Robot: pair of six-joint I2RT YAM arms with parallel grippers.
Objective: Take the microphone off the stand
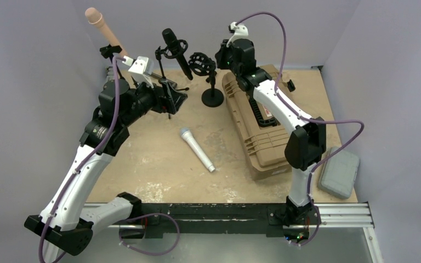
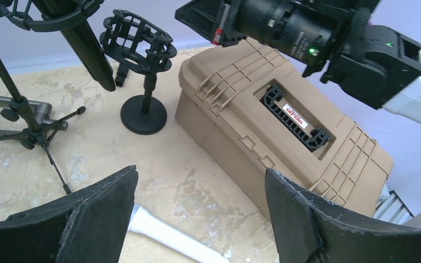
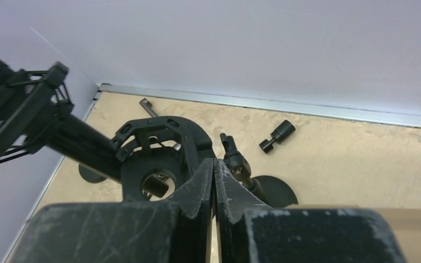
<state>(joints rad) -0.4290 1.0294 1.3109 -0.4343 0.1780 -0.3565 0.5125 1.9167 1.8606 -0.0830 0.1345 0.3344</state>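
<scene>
A black microphone (image 1: 176, 53) sits tilted in a shock mount on a black tripod stand (image 1: 163, 76) at the back of the table. In the left wrist view the microphone (image 2: 85, 44) is at the top left, and it is at the left edge of the right wrist view (image 3: 82, 145). A second, empty shock mount (image 1: 202, 63) stands on a round base (image 1: 212, 98). A silver microphone (image 1: 196, 149) lies loose on the table. My left gripper (image 1: 176, 101) is open and empty beside the tripod. My right gripper (image 1: 222, 57) is shut and empty, right next to the empty mount (image 3: 153, 148).
A tan hard case (image 1: 255, 123) lies under my right arm. A grey case (image 1: 340, 172) sits at the right edge. A beige padded pole (image 1: 101, 27) leans at the back left. A small black knob (image 3: 277, 136) lies near the back wall.
</scene>
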